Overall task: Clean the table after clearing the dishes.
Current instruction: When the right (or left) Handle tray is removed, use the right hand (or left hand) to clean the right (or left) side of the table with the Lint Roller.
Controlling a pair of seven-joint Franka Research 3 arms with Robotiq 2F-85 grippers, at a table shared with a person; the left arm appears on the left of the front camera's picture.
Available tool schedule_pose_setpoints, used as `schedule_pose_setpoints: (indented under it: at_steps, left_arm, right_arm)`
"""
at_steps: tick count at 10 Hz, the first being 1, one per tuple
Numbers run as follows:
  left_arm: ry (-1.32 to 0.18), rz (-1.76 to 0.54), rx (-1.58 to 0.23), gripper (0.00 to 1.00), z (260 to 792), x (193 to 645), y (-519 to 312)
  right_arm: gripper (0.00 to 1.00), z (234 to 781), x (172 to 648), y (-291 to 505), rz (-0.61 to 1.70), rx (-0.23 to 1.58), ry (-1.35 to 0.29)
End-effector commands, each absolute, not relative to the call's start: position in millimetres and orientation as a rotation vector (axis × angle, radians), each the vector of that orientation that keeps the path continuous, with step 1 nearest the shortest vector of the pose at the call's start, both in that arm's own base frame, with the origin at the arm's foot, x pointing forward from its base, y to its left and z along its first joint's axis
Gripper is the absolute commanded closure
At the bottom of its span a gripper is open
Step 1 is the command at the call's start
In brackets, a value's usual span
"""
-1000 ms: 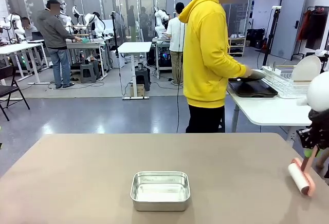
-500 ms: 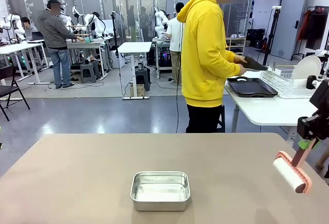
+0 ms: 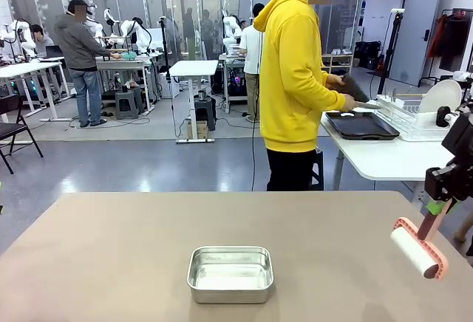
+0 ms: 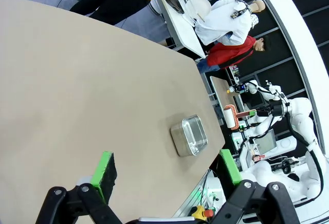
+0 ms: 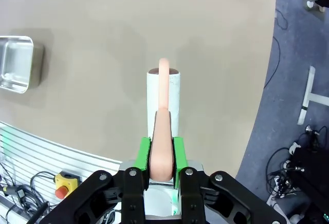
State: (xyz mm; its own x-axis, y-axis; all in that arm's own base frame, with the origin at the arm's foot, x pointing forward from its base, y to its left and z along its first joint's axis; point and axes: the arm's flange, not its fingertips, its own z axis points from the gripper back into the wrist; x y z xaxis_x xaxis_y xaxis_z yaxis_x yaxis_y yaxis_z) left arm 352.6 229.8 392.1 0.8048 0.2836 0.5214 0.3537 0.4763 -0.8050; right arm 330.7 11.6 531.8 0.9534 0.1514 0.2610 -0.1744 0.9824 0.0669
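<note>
While the left gripper [image 4: 167,170] is held spread above the table [image 3: 111,255], a pink-handled lint roller [image 3: 418,249] is pinched by the right gripper [image 5: 160,157] at the table's right edge.

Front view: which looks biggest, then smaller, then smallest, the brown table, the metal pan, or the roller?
1. Table, by far the biggest.
2. Metal pan.
3. Roller, held by the right gripper. It looks smallest, though it sits about as near the camera as the pan, so that seems fair.
</note>
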Motion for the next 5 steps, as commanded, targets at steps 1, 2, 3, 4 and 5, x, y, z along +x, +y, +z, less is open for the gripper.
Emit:
schedule_pose_setpoints:
  at_steps: [1, 2, 3, 4, 5]
  left_arm:
    - [-0.680, -0.040, -1.090, 0.00, 393, 351, 230]
    - [-0.680, -0.040, -1.090, 0.00, 393, 351, 230]
    - [-0.680, -0.040, -1.090, 0.00, 393, 351, 230]
    - [-0.680, -0.040, -1.090, 0.00, 393, 351, 230]
    - [-0.680, -0.040, -1.090, 0.00, 393, 351, 230]
  right_arm:
    - [0.78, 533, 331, 11, 0.162, 0.086, -0.265]
    - [0.78, 532, 331, 12, 0.166, 0.090, -0.258]
    - [0.78, 550, 336, 55, 0.316, 0.058, -0.333]
    - [0.78, 567, 340, 97, 0.472, 0.069, -0.387]
    - [0.78, 576, 344, 136, 0.608, 0.080, -0.398]
